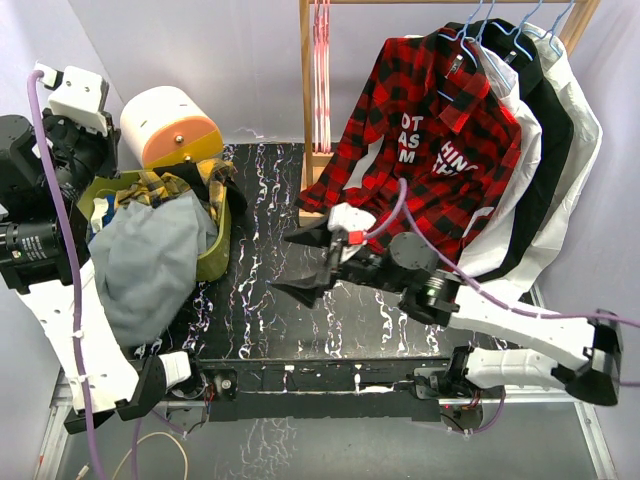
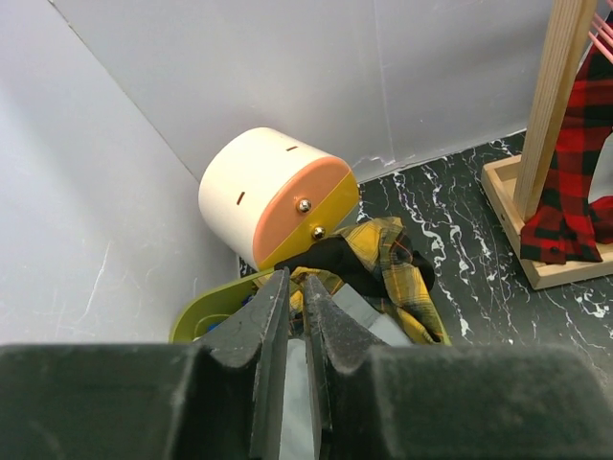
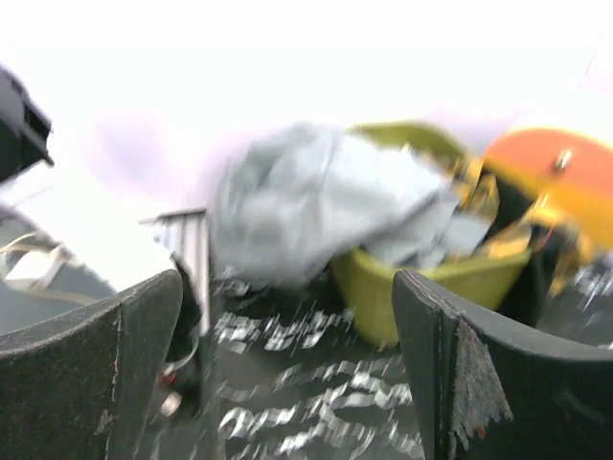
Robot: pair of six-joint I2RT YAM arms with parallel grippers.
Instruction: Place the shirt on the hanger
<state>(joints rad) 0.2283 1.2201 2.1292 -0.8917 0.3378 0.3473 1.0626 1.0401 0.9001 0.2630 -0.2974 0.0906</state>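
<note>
Shirt (image 1: 150, 260) draped over basket (image 1: 215, 255), left edge, within reach. Left gripper (image 2: 295, 284) nearly together over it, grip unclear. Right gripper (image 1: 279, 262) spread wide mid-worktop, facing shirt, probably to assist.

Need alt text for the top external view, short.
A grey shirt spills out of a green basket at the left of a black marbled table, while the right claw hovers open at mid-table. Behind, a wooden rack holds pink hangers and a red-black plaid shirt.
</note>
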